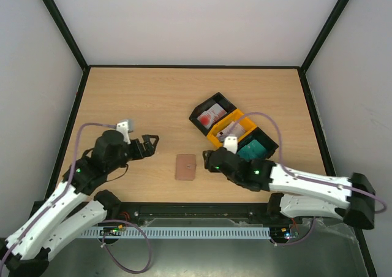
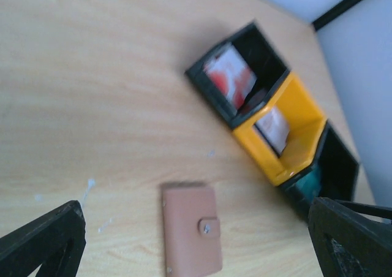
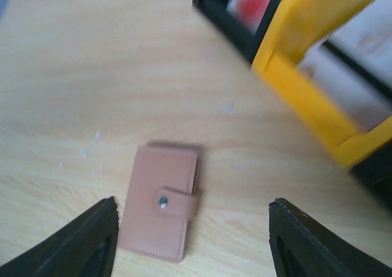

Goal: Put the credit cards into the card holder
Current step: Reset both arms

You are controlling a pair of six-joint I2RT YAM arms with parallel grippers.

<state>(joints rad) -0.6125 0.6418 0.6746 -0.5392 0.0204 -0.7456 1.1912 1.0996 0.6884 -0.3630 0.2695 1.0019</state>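
Between my left gripper (image 1: 151,144) and right gripper (image 1: 208,160), both spread and empty, the card holder (image 1: 185,166) lies flat, seemingly snapped shut; prying one-handed could skid it across the bench (image 1: 122,93).

Nothing legible anywhere: the red marks on the white plastic card (image 2: 229,78) in the black plastic tray (image 2: 211,96) are only blurred blotches.

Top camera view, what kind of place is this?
Probably a lab robot test cell: a wooden table boxed in by plain white panels, left arm and right arm bolted at its near edge, a closed card holder and trays of cards laid out.
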